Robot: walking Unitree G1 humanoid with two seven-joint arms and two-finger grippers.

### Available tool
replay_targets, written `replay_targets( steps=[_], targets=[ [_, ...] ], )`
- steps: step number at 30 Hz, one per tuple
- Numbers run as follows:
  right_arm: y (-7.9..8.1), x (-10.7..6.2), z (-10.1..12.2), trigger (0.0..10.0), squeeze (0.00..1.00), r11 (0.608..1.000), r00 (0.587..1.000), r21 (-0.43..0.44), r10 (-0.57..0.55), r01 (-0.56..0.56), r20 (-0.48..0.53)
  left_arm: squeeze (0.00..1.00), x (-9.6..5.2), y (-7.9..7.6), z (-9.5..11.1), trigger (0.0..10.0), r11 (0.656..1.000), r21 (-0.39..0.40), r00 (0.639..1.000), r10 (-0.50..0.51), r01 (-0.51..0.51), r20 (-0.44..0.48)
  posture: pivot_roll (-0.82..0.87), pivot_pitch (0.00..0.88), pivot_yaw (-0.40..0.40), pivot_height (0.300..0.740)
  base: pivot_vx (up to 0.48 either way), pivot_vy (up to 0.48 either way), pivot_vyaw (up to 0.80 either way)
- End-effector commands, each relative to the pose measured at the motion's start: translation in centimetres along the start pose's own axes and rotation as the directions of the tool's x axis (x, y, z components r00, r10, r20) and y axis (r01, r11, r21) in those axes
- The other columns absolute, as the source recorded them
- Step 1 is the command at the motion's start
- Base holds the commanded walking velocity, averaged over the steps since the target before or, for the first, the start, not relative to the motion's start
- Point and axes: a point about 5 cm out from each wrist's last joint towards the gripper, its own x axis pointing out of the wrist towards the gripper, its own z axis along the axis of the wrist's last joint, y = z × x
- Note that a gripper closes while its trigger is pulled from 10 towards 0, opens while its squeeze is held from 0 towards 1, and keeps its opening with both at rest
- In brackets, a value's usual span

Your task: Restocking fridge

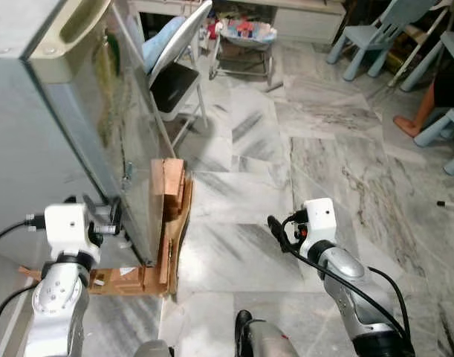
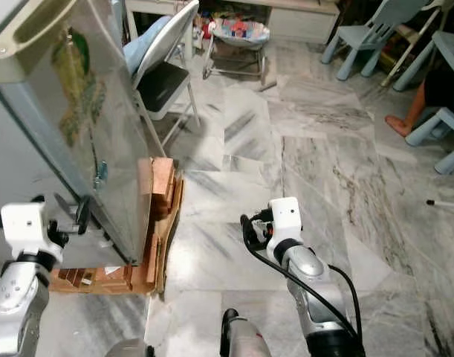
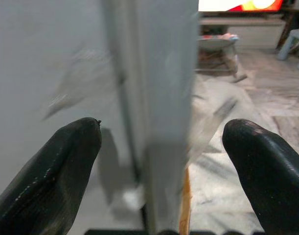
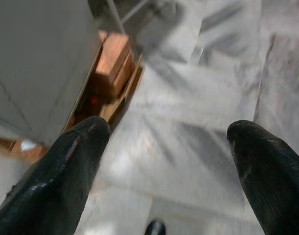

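A tall grey fridge (image 1: 78, 126) stands at my left on a wooden pallet (image 1: 171, 216), its door closed. My left gripper (image 1: 111, 216) is open low beside the fridge's front corner. In the left wrist view that vertical edge (image 3: 164, 112) runs between the two black fingers (image 3: 56, 171), slightly blurred, and I cannot tell whether they touch it. My right gripper (image 1: 277, 230) hangs open over the marble floor, right of the pallet, holding nothing. Its wrist view looks down past its fingers (image 4: 61, 176) at the pallet (image 4: 112, 66) and floor.
A folding chair (image 1: 174, 67) leans just beyond the fridge. Farther back sit a low bouncer with toys (image 1: 245, 33) and light blue children's chairs (image 1: 375, 33). A person's leg (image 1: 420, 111) is at the far right. Open marble floor (image 1: 301, 149) lies ahead.
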Motion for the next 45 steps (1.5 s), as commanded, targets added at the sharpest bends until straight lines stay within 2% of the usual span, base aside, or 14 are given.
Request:
replay_targets(
  steps=[1, 14, 16, 18, 21, 23, 24, 27, 30, 33, 36, 38, 40, 45],
  targets=[
    [0.3, -0.3, -0.4, 10.0, 0.0, 0.999, 0.998, -0.012, 0.034, -0.034, -0.047, 0.0, 0.2, -0.4, -0.5, 10.0, 0.999, -0.018, 0.999, -0.035, 0.034, -0.032, 0.03, 0.155, -0.064, 0.74, 0.0, 0.0, 0.0],
    [1.0, -1.3, -1.1, 10.0, 0.0, 0.992, 0.982, -0.012, 0.123, -0.126, -0.141, 0.0, 3.0, -1.1, 0.5, 10.0, 0.997, 0.016, 0.997, -0.072, 0.073, -0.015, 0.02, 0.16, -0.061, 0.74, 0.0, 0.0, 0.0],
    [0.4, -1.9, -1.7, 10.0, 0.0, 0.988, 0.973, -0.065, 0.127, -0.142, -0.191, 0.0, 3.6, -3.0, 0.9, 10.0, 0.987, 0.008, 0.987, -0.158, 0.158, -0.004, 0.03, 0.163, -0.063, 0.74, 0.0, 0.0, 0.0],
    [-0.2, -2.3, -2.5, 10.0, 0.0, 0.986, 0.962, -0.081, 0.125, -0.148, -0.242, 0.0, 3.9, -4.9, 1.4, 10.0, 0.966, 0.061, 0.968, -0.252, 0.25, 0.017, 0.03, 0.163, -0.07, 0.74, 0.0, 0.0, 0.0],
    [-1.7, -3.2, -3.7, 10.0, 0.0, 0.981, 0.948, -0.129, 0.098, -0.143, -0.303, 0.0, 4.5, -9.5, 3.2, 10.0, 0.902, 0.067, 0.9, -0.431, 0.427, 0.069, 0.03, 0.161, -0.074, 0.74, 0.0, 0.0, 0.0],
    [-2.2, -3.3, -3.8, 10.0, 0.0, 0.981, 0.947, -0.135, 0.088, -0.136, -0.308, 0.0, 3.7, -13.7, 4.6, 10.0, 0.797, 0.114, 0.789, -0.604, 0.594, 0.111, 0.03, 0.157, -0.074, 0.74, 0.0, 0.0, 0.0],
    [-2.4, -3.3, -3.8, 10.0, 0.0, 0.981, 0.947, -0.141, 0.086, -0.135, -0.309, 0.0, 2.7, -16.7, 6.0, 10.0, 0.718, 0.124, 0.699, -0.696, 0.685, 0.165, 0.03, 0.148, -0.074, 0.74, 0.0, 0.0, 0.0],
    [-2.2, -3.0, -3.7, 10.0, 0.0, 0.98, 0.948, -0.141, 0.091, -0.14, -0.305, 0.0, 2.5, -18.2, 7.1, 10.0, 0.681, 0.097, 0.658, -0.728, 0.726, 0.191, 0.03, 0.145, -0.069, 0.74, 0.0, 0.0, 0.0],
    [-1.9, -2.9, -3.7, 10.0, 0.0, 0.979, 0.95, -0.147, 0.091, -0.14, -0.299, 0.0, 3.4, -17.5, 7.3, 10.0, 0.71, 0.114, 0.685, -0.701, 0.695, 0.196, 0.03, 0.142, -0.067, 0.74, 0.0, 0.0, 0.0],
    [-1.8, -2.7, -3.6, 10.0, 0.0, 0.976, 0.954, -0.158, 0.103, -0.151, -0.28, 0.0, 5.2, -14.2, 7.2, 10.0, 0.81, 0.107, 0.788, -0.586, 0.577, 0.188, 0.03, 0.139, -0.066, 0.74, 0.0, 0.0, 0.0],
    [-1.7, -2.5, -3.3, 10.0, 0.0, 0.977, 0.963, -0.158, 0.102, -0.144, -0.248, 0.0, 5.6, -11.8, 6.8, 10.0, 0.863, 0.096, 0.847, -0.505, 0.496, 0.166, 0.03, 0.136, -0.062, 0.74, 0.0, 0.0, 0.0],
    [-1.6, -2.4, -3.1, 10.0, 0.0, 0.979, 0.968, -0.155, 0.093, -0.131, -0.231, 0.0, 5.5, -10.9, 6.5, 10.0, 0.876, 0.107, 0.863, -0.482, 0.47, 0.155, 0.04, 0.136, -0.06, 0.74, 0.0, 0.0, 0.0],
    [-1.4, -1.9, -1.7, 10.0, 0.0, 0.989, 0.99, -0.123, 0.061, -0.077, -0.127, 0.0, 4.7, -8.3, 5.0, 10.0, 0.914, 0.08, 0.908, -0.404, 0.397, 0.114, 0.04, 0.138, -0.059, 0.74, 0.0, 0.0, 0.0],
    [-1.2, -1.3, -0.4, 10.0, 0.0, 0.993, 1.0, -0.113, 0.019, -0.021, -0.023, 0.0, 3.0, -6.1, 3.2, 10.0, 0.945, 0.05, 0.943, -0.325, 0.323, 0.071, 0.04, 0.14, -0.055, 0.74, 0.0, -0.07, 0.0]
  ],
)
